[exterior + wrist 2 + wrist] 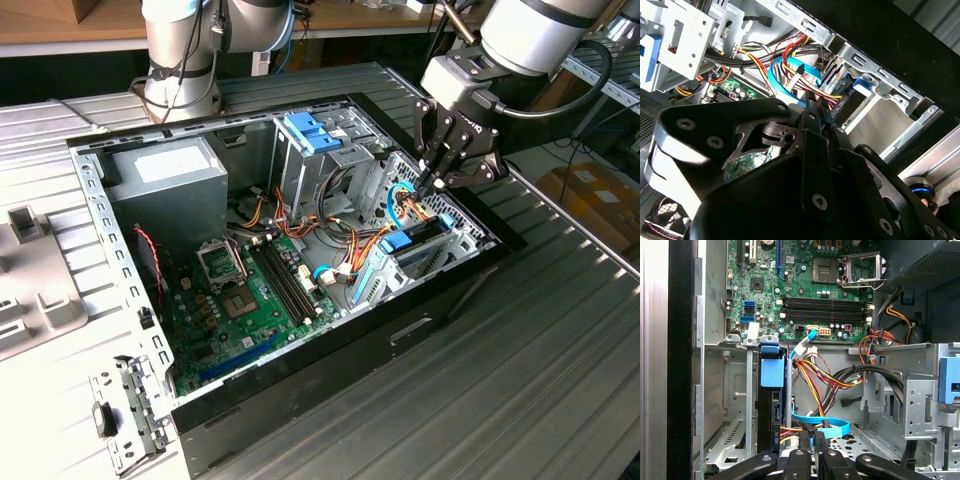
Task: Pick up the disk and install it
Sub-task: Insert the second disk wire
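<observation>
Disk (772, 390) sits upright in its bay beside the pincer closed on cable wires

Robotics lab or electronics workshop. Opened desktop computer case (300, 250) laid flat on ribbed metal surface (560, 380), side panel off, motherboard (255, 295), power supply (170, 185) and wiring exposed. Second robot arm base (180, 60) mounted behind case. Wooden workbench (60, 25) along back wall; cardboard boxes (595, 195) on floor at exterior view's right.
</observation>
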Action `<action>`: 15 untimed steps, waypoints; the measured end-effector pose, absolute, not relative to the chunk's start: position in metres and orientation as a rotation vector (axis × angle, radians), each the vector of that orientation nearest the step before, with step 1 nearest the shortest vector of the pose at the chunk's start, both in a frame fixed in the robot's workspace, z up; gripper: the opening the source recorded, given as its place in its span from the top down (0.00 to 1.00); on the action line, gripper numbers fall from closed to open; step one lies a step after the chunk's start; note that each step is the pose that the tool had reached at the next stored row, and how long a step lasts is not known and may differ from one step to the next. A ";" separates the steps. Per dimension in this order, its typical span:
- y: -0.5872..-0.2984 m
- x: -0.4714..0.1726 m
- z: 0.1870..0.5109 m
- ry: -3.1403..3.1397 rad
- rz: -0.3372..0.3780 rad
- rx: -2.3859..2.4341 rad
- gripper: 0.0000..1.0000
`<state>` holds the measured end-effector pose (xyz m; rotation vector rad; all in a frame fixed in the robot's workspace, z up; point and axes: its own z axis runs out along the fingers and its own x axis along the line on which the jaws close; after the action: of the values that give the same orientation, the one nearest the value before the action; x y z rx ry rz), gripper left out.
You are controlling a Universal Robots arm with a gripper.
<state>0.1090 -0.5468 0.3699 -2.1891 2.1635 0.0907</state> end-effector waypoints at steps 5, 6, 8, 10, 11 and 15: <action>-0.547 0.109 0.370 2.163 0.091 -2.189 0.84; -0.548 0.109 0.370 2.163 0.091 -2.189 0.84; -0.549 0.109 0.370 2.163 0.091 -2.189 0.84; -0.550 0.109 0.370 2.163 0.091 -2.189 0.84; -0.550 0.109 0.370 2.163 0.091 -2.189 0.84; -0.551 0.108 0.369 2.163 0.091 -2.189 0.84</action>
<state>0.1081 -0.5513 0.3693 -2.1892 2.1634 0.0907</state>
